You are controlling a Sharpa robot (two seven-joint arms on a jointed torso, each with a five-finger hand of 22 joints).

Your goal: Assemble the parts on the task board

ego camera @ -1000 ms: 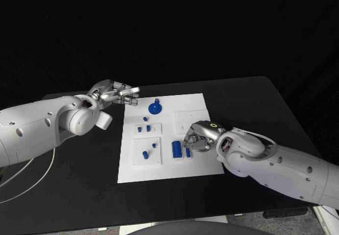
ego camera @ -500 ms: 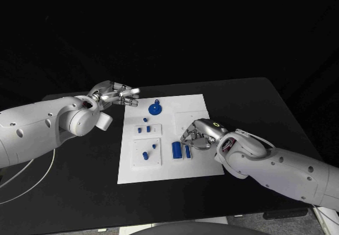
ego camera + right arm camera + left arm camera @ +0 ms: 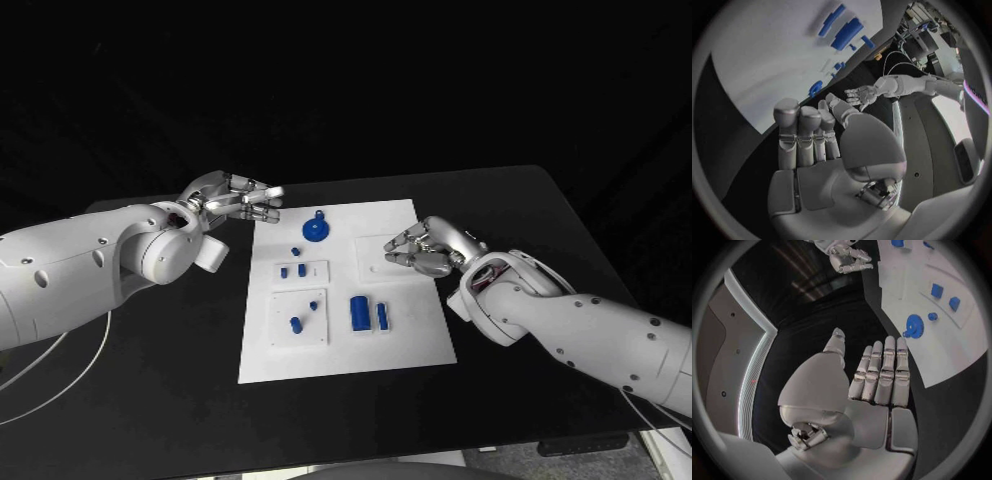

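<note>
A: Since 1 s ago the right hand (image 3: 423, 249) lifted off the two upright blue blocks (image 3: 369, 312) and drew back toward the board's right edge; fingers apart, nothing in them.

B: Left hand (image 3: 235, 194)?

A: Same spot, just off the task board (image 3: 411, 345) at its far-left corner, fingers straight and empty. Parts stay on the board: round blue disc (image 3: 316, 229) near the far edge, small pegs mid-board, all on the white surface (image 3: 548, 220).
</note>
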